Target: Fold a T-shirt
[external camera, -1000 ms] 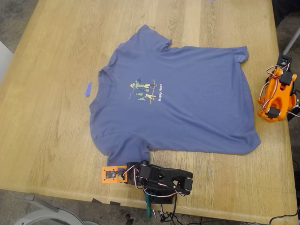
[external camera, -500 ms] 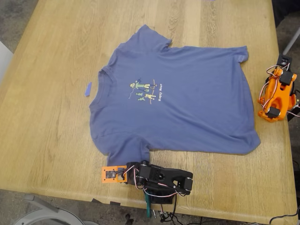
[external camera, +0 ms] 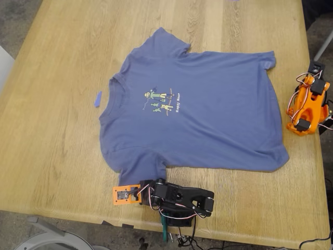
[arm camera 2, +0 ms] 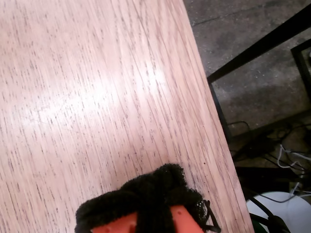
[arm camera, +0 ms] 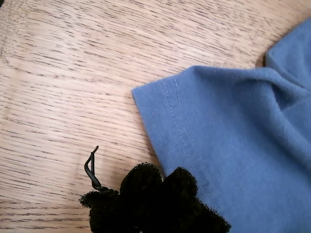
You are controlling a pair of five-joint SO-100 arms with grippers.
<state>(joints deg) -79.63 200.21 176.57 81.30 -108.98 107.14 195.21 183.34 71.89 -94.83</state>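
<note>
Nothing much has moved since a second ago: both arms and the shirt sit where they did, apart from the orange tip of the near arm, which has dropped a touch toward the near edge.

T-shirt (external camera: 192, 112) lies spread flat, print side up, on the wooden table (external camera: 62, 135), collar toward the exterior view's left, hem toward the right. Small green-and-yellow figures with white lettering show on the chest. One sleeve points to the far side, the other to the near side. Blue tape strip (external camera: 98, 98) lies on bare wood just left of the collar, apart from the cloth.

My first gripper (arm camera: 146, 199) hangs over the near sleeve; in the first wrist view the stitched sleeve hem (arm camera: 177, 121) lies flat on the wood, and the black padded tip overlaps the cloth edge. That matches the black arm (external camera: 179, 198) at the near table edge, folded low. I cannot tell whether its jaws are apart or closed, nor whether they touch the fabric.

My second gripper (arm camera 2: 146, 204) looks down on bare wood by the table's edge, floor and cables beyond. The orange arm (external camera: 307, 107) at the exterior view's right is folded, well clear of the shirt. Jaw state not readable there either.
</note>
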